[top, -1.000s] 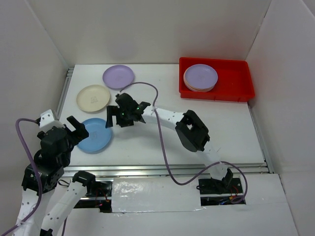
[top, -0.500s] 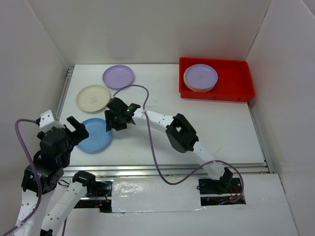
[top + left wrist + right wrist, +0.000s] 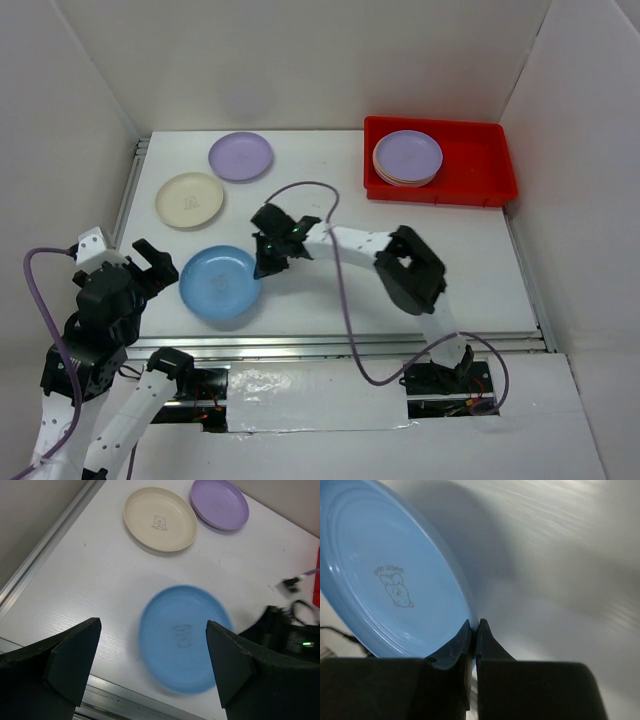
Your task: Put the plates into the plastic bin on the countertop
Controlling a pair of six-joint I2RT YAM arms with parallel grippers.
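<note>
My right gripper (image 3: 262, 268) (image 3: 476, 626) is shut on the right rim of a blue plate (image 3: 220, 283) (image 3: 390, 580) (image 3: 184, 637), which is off the countertop (image 3: 330, 280) at the front left. A cream plate (image 3: 190, 200) (image 3: 160, 519) and a purple plate (image 3: 241, 156) (image 3: 220, 503) lie at the back left. The red plastic bin (image 3: 470, 185) at the back right holds a stack of plates with a purple one (image 3: 407, 156) on top. My left gripper (image 3: 150, 262) (image 3: 152, 667) hangs open, left of the blue plate, with nothing in it.
White walls enclose the countertop on three sides. A metal rail (image 3: 340, 345) runs along the front edge and another (image 3: 130, 185) along the left edge. A purple cable (image 3: 335, 290) loops over the right arm.
My right gripper has gone from open to shut on the blue plate's rim. The plate has been drawn rightward and nearer the front edge. The left arm has shifted only slightly.
</note>
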